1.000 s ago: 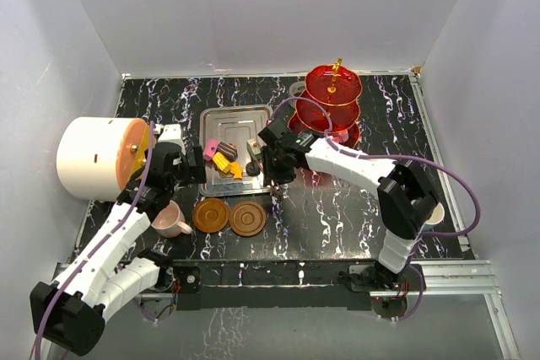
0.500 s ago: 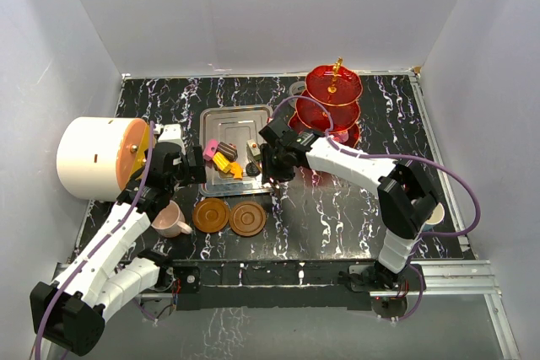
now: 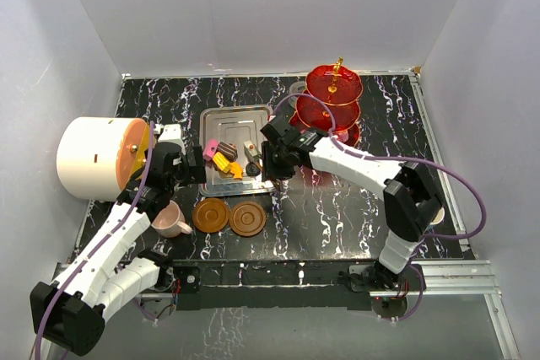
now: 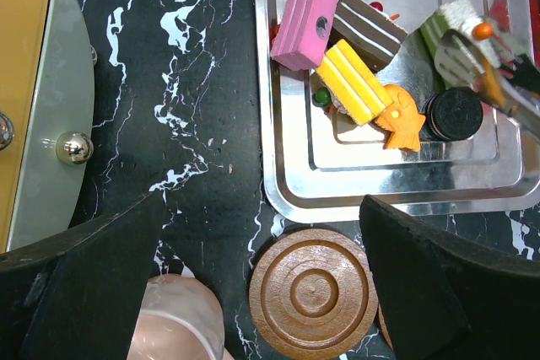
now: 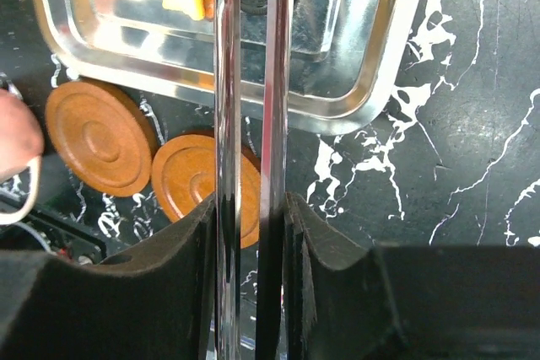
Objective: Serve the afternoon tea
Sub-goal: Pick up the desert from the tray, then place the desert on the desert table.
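Several colourful sweets [image 4: 354, 82] lie on the steel tray [image 4: 287, 196]: pink, brown, yellow, an orange fish and a black round one. My right gripper [image 5: 249, 225] is shut on metal tongs [image 5: 249, 124] over the tray's right edge. The tongs' tips [image 4: 472, 48] reach a green-and-white sweet [image 4: 447, 18]; whether they pinch it I cannot tell. My left gripper [image 4: 263, 208] hangs open above a brown saucer [image 4: 312, 292] and the pink cup [image 4: 177, 326], holding nothing. The red three-tier stand [image 3: 332, 107] rises behind the right arm. A second saucer [image 3: 247, 219] sits beside the first.
The big white drum [image 3: 97, 156] with its orange face stands at the left, close to my left wrist. The tray [image 3: 221, 120] lies in the middle of the black marbled table. White walls enclose the table on three sides.
My right gripper with the tongs has risen slightly. The left arm has not moved.
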You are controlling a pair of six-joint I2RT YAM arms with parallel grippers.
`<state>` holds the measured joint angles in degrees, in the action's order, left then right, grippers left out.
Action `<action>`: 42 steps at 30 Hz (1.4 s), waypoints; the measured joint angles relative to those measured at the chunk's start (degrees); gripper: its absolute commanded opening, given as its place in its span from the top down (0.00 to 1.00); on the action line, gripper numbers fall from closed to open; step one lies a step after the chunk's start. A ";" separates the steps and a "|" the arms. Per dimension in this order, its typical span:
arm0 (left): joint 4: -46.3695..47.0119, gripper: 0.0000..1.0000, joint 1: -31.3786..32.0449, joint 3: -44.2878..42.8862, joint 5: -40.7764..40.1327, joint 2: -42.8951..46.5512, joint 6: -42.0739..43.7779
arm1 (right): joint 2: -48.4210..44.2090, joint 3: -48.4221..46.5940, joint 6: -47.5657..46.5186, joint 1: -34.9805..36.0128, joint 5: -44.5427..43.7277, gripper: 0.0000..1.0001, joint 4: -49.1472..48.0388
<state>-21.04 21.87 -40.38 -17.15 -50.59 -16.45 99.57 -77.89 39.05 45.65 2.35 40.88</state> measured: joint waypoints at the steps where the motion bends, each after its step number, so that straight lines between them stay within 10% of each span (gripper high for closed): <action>1: -0.02 0.01 0.00 0.00 0.00 0.00 0.00 | -0.66 0.00 0.02 0.00 0.00 0.73 0.00; 18: 0.00 0.01 0.00 0.00 0.04 0.02 -0.02 | -15.65 -12.81 0.94 -5.92 -4.24 0.73 7.69; 42: -0.02 0.01 0.00 0.00 0.04 0.02 -0.02 | -23.26 -0.15 1.51 -19.34 -0.24 0.72 12.07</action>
<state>-21.06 21.87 -40.38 -17.10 -50.57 -16.47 76.31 -78.04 40.56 26.30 2.11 52.95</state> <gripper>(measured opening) 0.986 0.279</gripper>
